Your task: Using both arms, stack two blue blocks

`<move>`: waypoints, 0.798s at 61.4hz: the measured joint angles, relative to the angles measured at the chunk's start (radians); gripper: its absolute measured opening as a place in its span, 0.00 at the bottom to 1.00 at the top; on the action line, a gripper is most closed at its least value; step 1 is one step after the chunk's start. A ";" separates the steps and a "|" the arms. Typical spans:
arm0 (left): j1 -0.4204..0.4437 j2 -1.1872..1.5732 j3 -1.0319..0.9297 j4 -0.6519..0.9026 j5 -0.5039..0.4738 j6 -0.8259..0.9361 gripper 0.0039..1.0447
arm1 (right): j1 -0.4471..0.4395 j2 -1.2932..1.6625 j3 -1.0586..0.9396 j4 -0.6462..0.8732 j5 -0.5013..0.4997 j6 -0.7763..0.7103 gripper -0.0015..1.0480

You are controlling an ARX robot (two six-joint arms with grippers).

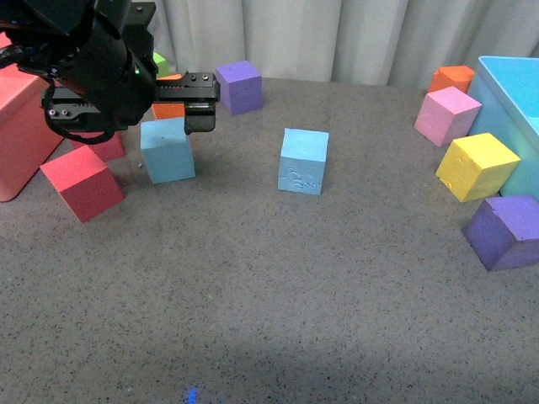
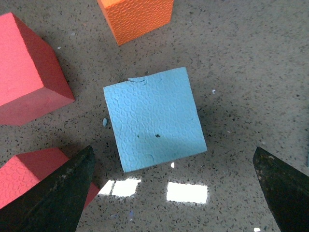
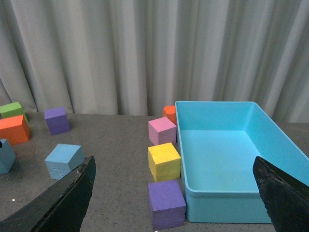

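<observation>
One blue block [image 1: 168, 150] stands at the left of the table. In the left wrist view this blue block [image 2: 154, 118] lies below, ahead of the fingertips and not between them. My left gripper [image 1: 189, 114] hovers just above and behind it, open and empty [image 2: 174, 193]. The second blue block [image 1: 303, 160], with a scuffed front face, stands apart near the middle. My right gripper [image 3: 174, 203] is open and empty, held high and on the near side; its arm is out of the front view. Both blue blocks show in the right wrist view, the scuffed one [image 3: 64, 160] and the other [image 3: 6, 155] at the edge.
A red bin [image 1: 17, 126], red cubes [image 1: 82, 183] and an orange cube [image 1: 168, 105] crowd the left block. A purple cube [image 1: 239, 86] sits behind. At the right are a light-blue bin [image 1: 514, 93] and pink [image 1: 446, 115], yellow [image 1: 477, 166], purple [image 1: 505, 231] and orange [image 1: 452, 78] cubes.
</observation>
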 joint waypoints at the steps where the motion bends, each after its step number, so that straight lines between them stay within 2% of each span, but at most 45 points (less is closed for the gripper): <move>1: 0.000 0.006 0.007 -0.005 0.001 -0.002 0.94 | 0.000 0.000 0.000 0.000 0.000 0.000 0.91; 46: 0.033 0.229 0.303 -0.235 0.023 -0.096 0.94 | 0.000 0.000 0.000 0.000 0.000 0.000 0.91; 49: 0.034 0.236 0.317 -0.261 0.038 -0.101 0.91 | 0.000 0.000 0.000 0.000 0.000 0.000 0.91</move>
